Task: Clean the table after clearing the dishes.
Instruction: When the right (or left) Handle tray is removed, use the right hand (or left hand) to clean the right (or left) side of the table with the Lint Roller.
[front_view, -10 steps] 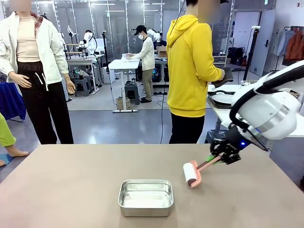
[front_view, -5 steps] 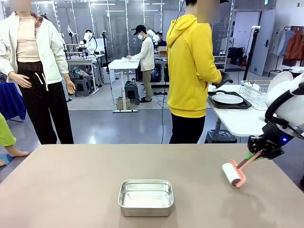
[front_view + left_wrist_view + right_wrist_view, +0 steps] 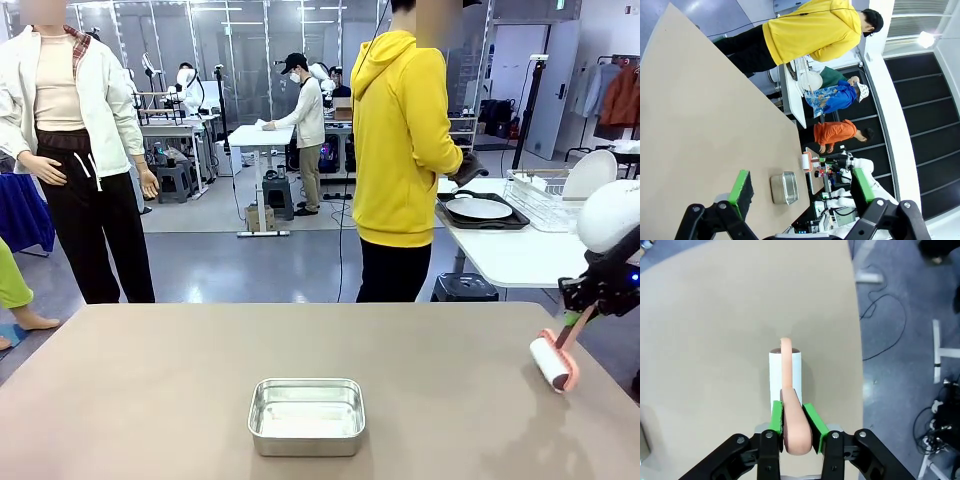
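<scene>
The taupe table stretches across the front view. My right gripper is shut on the pink handle of a lint roller, whose white roll rests on the table near its right edge. In the right wrist view the green pads of the right gripper clamp the handle, with the lint roller lying ahead on the table. My left gripper hangs open above the table, nothing between its fingers. One of the dishes, a white plate on a dark tray, sits on the side table.
A small steel pan stands near the table's front middle. A person in a yellow hoodie stands at the far side, turned toward a white side table carrying a wire rack. Beyond the table's right edge lie floor cables.
My right gripper has swept the lint roller across the table, from right of the pan toward the right edge. The left gripper stays open. The pan has not moved.
</scene>
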Motion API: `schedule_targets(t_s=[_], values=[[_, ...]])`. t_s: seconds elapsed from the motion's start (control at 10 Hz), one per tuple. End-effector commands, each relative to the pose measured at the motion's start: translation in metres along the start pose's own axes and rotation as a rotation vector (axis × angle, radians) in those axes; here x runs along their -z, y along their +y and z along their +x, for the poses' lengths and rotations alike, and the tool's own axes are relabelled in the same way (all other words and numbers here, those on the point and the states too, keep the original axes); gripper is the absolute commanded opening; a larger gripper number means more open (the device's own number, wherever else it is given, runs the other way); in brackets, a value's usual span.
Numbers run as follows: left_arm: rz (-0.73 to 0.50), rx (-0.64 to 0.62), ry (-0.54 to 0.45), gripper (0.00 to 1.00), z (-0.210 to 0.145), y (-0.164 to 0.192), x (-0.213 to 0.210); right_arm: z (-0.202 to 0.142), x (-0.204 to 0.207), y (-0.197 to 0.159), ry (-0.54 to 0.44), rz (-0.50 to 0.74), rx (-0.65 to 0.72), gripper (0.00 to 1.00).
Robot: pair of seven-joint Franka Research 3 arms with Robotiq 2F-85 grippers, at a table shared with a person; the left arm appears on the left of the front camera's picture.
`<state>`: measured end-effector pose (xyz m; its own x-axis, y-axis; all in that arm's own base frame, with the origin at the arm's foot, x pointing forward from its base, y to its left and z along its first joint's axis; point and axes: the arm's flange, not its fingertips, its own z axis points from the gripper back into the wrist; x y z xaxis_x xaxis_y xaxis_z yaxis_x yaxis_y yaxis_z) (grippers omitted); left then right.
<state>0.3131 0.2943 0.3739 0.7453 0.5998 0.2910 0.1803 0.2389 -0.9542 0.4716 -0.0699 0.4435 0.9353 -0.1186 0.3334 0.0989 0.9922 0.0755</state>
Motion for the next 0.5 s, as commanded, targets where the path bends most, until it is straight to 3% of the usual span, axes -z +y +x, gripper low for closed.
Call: schedule_targets(t_s=[0.0, 0.2, 0.4], values=[[-0.01, -0.013, 0.005, 1.0, 0.002, -0.005, -0.003, -0.015, -0.055, 0.027, -0.093, 0.003, -0.021, 0.23], [-0.01, -0.013, 0.005, 1.0, 0.002, -0.005, -0.003, -0.024, -0.081, 0.035, -0.123, -0.017, -0.033, 0.23], [-0.01, -0.013, 0.005, 1.0, 0.002, -0.005, -0.003, -0.034, -0.068, 0.051, -0.054, -0.073, -0.054, 0.23]])
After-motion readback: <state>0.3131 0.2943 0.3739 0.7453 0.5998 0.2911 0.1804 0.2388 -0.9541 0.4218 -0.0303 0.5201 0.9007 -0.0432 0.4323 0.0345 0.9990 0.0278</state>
